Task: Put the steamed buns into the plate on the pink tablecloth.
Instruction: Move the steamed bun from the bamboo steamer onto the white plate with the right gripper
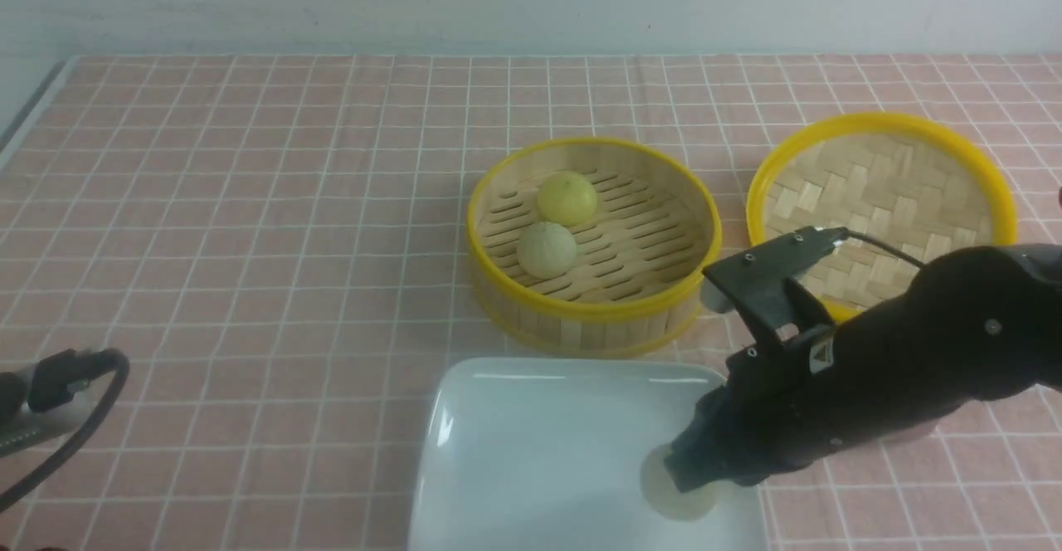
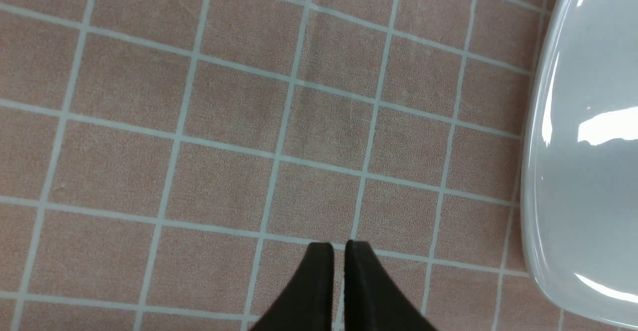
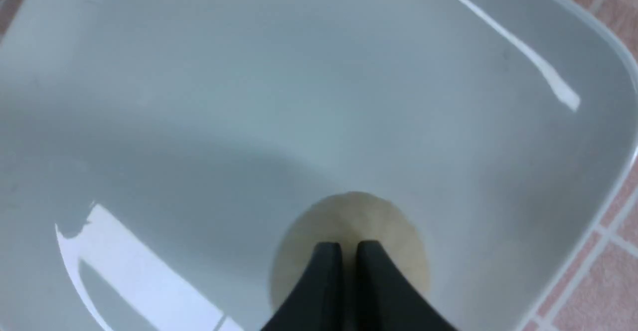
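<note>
The right arm (image 1: pixel 896 368) reaches in from the right, its black body sloping down and leftward. A cable loops over its upper bracket. It ends low over the right side of the white square plate (image 1: pixel 531 443). The right gripper (image 3: pixel 349 245) points down at a pale beige-green steamed bun (image 3: pixel 349 216) that lies on the plate's glossy floor near that side. Its jaws are drawn together to a thin slit, far narrower than the bun. Their tips sit over the bun's top, but whether they touch it cannot be told.

The plate rests on the pink tablecloth (image 1: pixel 249 227), just in front of the round bamboo steamer basket (image 1: pixel 593 310). Two more steamed buns lie in the basket's left half, touching or nearly touching. The yellow bun (image 1: pixel 567 197) is farther back and a second pale beige-green bun (image 1: pixel 548 250) is nearer. The woven yellow-rimmed lid (image 1: pixel 879 177) lies upturned to the right of the basket, partly behind the right arm.

Only the end of the left arm (image 1: pixel 50 393) and its cable show, low at the near left edge. The left gripper (image 2: pixel 339 246) faces down at bare cloth with its jaws almost together, holding nothing, and the plate's rounded rim is off to one side.
</note>
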`<action>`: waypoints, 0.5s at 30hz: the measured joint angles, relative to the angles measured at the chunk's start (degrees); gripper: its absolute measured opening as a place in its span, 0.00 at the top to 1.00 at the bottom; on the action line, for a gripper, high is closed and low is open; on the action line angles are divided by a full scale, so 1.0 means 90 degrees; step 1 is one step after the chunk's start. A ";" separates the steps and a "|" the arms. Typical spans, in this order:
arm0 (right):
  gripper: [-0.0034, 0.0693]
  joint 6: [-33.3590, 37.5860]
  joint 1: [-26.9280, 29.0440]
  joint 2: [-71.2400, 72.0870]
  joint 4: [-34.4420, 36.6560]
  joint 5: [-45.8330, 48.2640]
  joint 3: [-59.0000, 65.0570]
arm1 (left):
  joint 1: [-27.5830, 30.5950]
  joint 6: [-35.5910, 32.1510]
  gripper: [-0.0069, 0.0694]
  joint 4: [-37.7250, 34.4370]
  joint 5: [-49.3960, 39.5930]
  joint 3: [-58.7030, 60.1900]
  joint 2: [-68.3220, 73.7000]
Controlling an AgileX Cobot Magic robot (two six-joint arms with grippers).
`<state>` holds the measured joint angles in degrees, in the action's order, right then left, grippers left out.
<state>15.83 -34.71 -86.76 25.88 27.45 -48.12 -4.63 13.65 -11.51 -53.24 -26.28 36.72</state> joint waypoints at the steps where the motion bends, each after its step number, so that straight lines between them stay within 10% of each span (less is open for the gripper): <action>1: 0.91 -0.0014 -0.0061 -0.0033 0.0024 -0.0185 0.0005 | 0.0000 0.0000 0.83 0.0000 0.0000 0.0000 0.0000; 15: 0.38 -0.0044 -0.0079 0.0365 -0.0458 0.0714 -0.0480 | 0.0000 0.0000 0.81 0.0000 0.0028 0.0000 0.0000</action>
<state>15.44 -35.42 -83.47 21.75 33.88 -52.44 -4.63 13.65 -11.51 -52.99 -26.28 36.72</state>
